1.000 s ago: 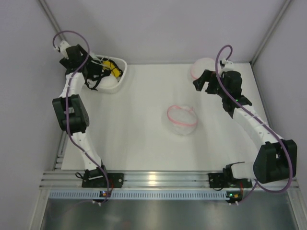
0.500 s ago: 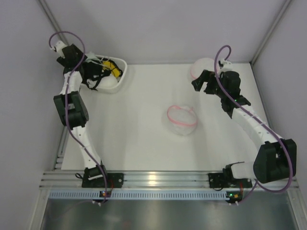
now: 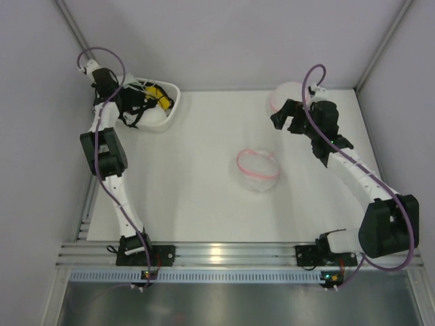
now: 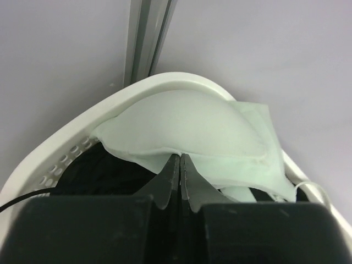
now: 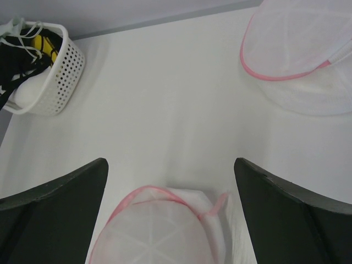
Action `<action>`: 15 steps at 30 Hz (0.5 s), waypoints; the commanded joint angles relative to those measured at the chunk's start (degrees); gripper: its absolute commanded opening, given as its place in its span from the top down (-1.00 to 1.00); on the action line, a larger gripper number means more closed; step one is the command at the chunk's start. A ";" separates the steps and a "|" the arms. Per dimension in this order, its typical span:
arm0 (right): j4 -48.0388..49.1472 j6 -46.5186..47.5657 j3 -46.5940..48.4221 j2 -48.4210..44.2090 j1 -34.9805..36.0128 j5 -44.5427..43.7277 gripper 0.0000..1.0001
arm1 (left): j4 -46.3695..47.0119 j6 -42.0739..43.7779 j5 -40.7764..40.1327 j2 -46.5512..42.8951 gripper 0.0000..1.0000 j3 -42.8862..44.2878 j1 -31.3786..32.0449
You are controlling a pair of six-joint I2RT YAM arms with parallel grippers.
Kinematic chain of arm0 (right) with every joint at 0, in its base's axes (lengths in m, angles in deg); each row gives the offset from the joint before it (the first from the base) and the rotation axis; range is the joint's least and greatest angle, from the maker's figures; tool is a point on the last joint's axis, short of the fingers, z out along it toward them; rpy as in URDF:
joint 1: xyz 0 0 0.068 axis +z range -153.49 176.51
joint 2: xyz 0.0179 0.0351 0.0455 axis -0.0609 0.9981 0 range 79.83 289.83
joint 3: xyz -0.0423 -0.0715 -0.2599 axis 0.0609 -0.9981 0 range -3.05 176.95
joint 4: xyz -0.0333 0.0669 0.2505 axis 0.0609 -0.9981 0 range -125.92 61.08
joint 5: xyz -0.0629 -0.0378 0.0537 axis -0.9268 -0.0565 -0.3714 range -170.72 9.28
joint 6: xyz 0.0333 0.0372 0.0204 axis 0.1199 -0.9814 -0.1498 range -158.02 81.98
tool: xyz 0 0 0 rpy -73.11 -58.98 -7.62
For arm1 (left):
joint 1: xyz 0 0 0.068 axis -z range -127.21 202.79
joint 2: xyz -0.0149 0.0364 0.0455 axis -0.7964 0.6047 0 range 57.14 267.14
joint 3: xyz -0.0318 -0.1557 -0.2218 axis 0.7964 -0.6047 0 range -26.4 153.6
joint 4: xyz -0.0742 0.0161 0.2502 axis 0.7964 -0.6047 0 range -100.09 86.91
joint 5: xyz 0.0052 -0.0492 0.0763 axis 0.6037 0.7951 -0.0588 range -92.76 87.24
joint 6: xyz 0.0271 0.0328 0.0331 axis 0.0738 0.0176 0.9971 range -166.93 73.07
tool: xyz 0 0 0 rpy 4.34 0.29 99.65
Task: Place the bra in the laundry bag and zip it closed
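Note:
The bra (image 4: 192, 129), a pale white padded cup, lies against the far rim of the white basket (image 4: 165, 82) on top of a black tangle (image 4: 104, 170). My left gripper (image 4: 180, 158) is shut, its tips pinched together on the bra's lower edge. From above, the left gripper (image 3: 130, 102) reaches down into the basket (image 3: 171, 109) at the back left. A round mesh laundry bag (image 3: 258, 170) with a pink zipper ring lies mid-table. My right gripper (image 3: 288, 117) hangs open behind and to the right of it. The laundry bag (image 5: 157, 231) shows between the right gripper's (image 5: 170, 165) spread fingers.
A second mesh pouch (image 3: 288, 95) with a pink ring lies at the back right, just behind the right gripper; the same pouch (image 5: 302, 49) shows in the right wrist view. The basket also holds a black tangle with yellow bits (image 3: 155, 95). Enclosure walls stand close on three sides.
My left gripper has closed from wide open to shut inside the basket, and its wrist has shifted slightly to the right. The right arm has barely moved.

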 commanded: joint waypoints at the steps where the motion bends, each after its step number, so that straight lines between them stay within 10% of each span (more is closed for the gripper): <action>1: 2.13 -0.53 1.69 0.53 0.96 -0.45 -0.99 | 3.14 1.42 0.77 -2.16 1.00 2.18 -0.11; 15: 4.33 -2.28 0.38 -0.97 1.40 0.07 -0.99 | 11.39 -6.21 3.85 -24.04 1.00 -21.43 2.96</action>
